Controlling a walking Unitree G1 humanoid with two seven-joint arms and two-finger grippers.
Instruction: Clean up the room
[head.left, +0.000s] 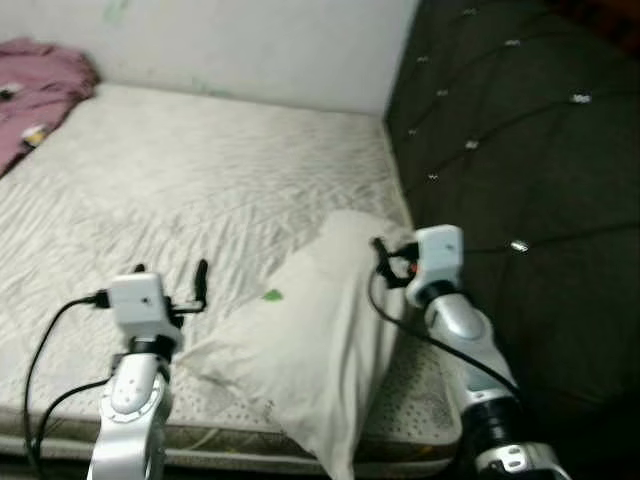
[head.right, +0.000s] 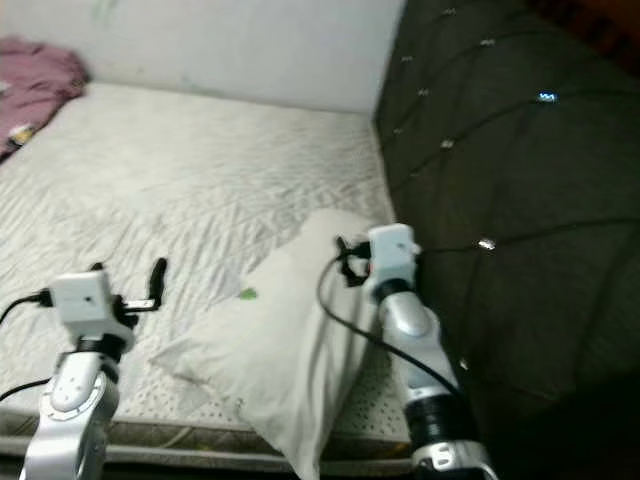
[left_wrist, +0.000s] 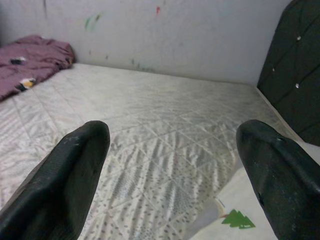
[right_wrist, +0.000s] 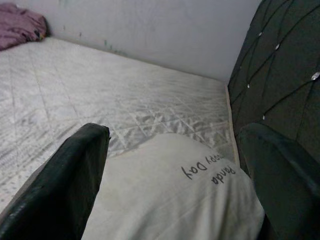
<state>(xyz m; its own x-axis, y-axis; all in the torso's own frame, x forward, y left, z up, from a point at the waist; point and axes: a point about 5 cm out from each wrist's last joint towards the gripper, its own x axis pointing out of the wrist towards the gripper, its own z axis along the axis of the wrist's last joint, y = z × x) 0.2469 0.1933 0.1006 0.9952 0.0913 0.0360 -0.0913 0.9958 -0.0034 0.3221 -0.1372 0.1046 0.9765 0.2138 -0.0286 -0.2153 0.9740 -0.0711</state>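
A pink blanket (head.left: 40, 90) lies far left on the mattress (head.left: 200, 180). The left gripper (head.left: 170, 285), fingers wide, hovers beside the pillow (head.left: 310, 340); the right gripper (right_wrist: 175, 195), also wide, straddles its top. Likely step: grasping the pillow; next, closing both and lifting.

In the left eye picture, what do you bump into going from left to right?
pink blanket → left gripper → white pillow → right gripper → dark tufted headboard
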